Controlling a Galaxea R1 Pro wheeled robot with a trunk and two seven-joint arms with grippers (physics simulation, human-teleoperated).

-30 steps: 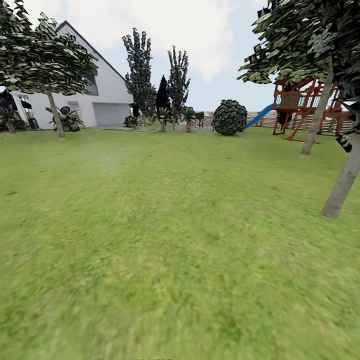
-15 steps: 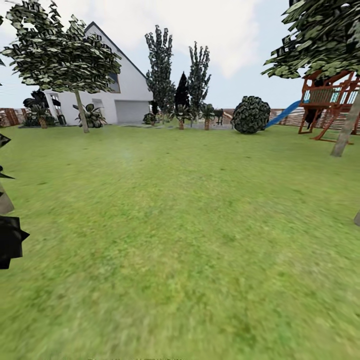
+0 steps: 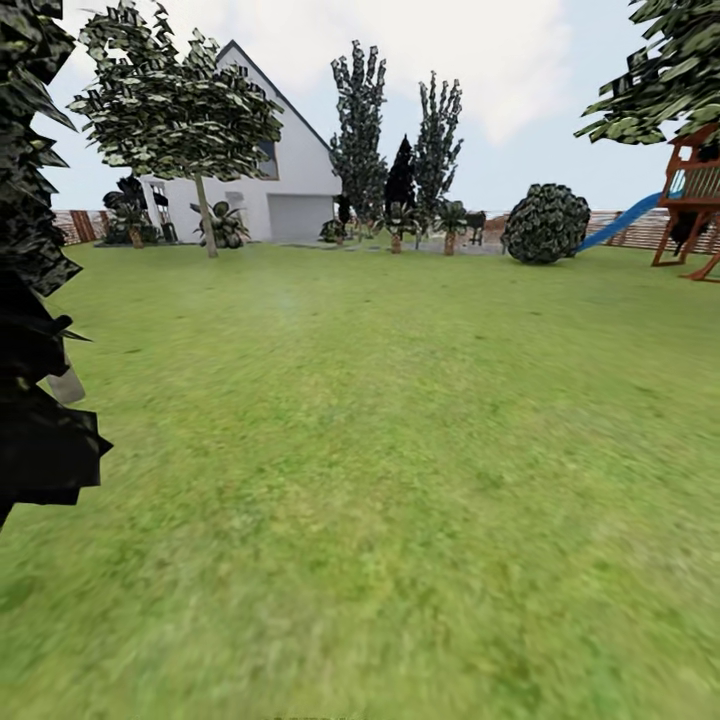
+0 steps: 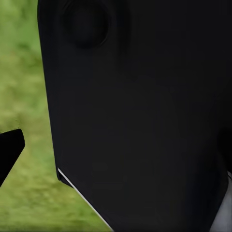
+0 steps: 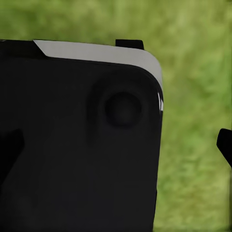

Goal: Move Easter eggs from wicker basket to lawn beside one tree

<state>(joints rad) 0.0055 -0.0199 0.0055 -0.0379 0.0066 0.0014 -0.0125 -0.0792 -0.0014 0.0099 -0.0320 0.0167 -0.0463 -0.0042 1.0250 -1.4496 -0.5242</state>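
One wide stretch of lawn point(image 3: 380, 470) fills the head view from the bottom edge up to mid-frame, mottled green, and no basket or eggs are in sight on it. Upper left, a tree point(image 3: 180, 110) with a pale thin trunk stands in front of a white house point(image 3: 290, 190). Dark jagged foliage point(image 3: 35, 300) crowds the left edge. Right of centre at the far rim of the grass sits a round bush point(image 3: 546, 223), and a blue slide point(image 3: 622, 220) runs up to a red-brown play frame point(image 3: 695, 205) at the right edge.

Left wrist view: a black housing point(image 4: 140, 121) covers most of the frame, blurred grass down the left side; the pincer's opening cannot be told.

Right wrist view: another black housing point(image 5: 77, 145) with a pale top edge, grass above and to the right; again, can't tell its opening.
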